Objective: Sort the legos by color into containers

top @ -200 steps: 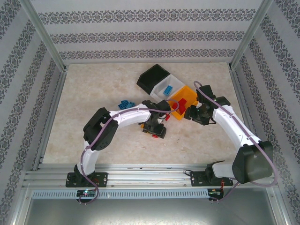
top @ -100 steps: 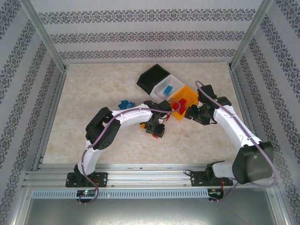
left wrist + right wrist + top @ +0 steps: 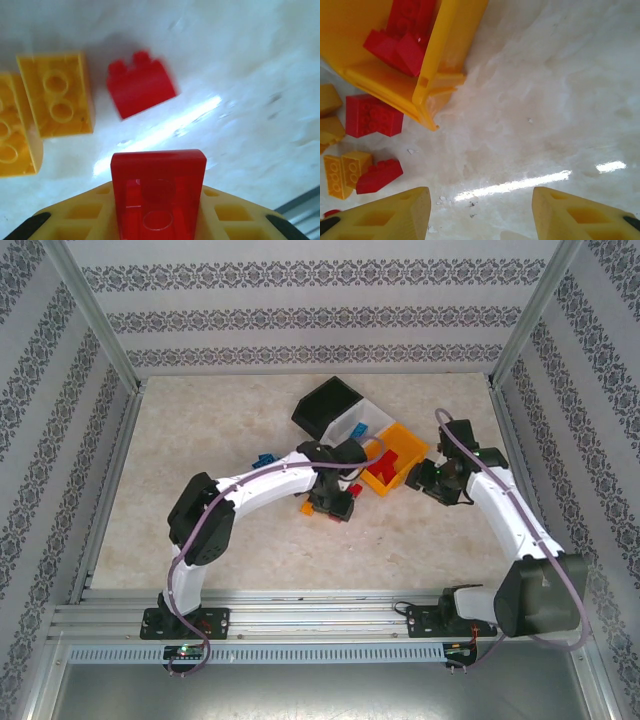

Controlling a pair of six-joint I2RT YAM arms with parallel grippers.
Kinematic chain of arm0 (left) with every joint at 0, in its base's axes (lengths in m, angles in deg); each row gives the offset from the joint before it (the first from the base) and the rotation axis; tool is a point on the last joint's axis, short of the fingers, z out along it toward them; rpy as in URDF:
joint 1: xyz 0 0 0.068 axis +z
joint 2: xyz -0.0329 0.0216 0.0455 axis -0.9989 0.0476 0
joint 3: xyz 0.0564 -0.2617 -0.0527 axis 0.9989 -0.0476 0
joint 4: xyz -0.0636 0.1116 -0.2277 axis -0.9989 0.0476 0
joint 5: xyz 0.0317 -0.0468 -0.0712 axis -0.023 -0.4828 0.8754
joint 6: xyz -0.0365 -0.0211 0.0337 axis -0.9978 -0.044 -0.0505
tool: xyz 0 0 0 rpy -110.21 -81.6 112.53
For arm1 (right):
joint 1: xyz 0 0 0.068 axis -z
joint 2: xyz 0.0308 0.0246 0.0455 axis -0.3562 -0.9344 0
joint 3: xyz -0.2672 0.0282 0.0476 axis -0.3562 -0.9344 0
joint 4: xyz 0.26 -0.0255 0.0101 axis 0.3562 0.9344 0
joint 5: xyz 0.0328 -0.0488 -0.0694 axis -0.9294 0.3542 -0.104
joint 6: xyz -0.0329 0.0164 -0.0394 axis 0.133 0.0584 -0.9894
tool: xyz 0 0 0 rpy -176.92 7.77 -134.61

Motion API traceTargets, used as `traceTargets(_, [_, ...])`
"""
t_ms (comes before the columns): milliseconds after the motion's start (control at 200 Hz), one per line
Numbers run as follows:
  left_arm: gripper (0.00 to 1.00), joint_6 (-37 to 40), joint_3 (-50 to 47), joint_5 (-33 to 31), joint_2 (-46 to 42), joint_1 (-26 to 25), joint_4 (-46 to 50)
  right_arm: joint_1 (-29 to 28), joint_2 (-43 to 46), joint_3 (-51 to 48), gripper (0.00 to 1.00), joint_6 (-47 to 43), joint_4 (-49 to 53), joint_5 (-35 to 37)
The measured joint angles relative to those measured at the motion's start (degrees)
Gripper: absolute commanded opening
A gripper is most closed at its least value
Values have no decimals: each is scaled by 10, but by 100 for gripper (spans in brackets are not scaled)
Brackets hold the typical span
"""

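Red lego clamped in the left fingers — right fingers apart
The held lego sits just above the table, left arm bent inward; the right fingers hover beside the orange bin, arm outstretched.

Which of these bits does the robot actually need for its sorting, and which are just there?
Part of the job: red brick held in the left claw; loose red brick; yellow bricks; blue bricks; black bin; white bin; orange bin.
Just there: table; patterned walls; metal frame.
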State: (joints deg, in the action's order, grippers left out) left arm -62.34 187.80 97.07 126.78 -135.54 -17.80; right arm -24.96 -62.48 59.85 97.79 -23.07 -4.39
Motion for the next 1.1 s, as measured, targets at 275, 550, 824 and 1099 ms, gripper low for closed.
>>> traceTargets(275, [34,4,368,13,149,17,39,25,77,-34,56,-5,19,-9])
traceTargets(550, [37,-6,551,34,342,38,47,25,130,-58,56,6,30,-20])
traceTargets(824, [60,-26,551,49,361,52,10,25,152,-69,56,9,30,-35])
traceTargets(1099, [66,10,434,0,241,52,44,-19,98,-75,56,10,17,-49])
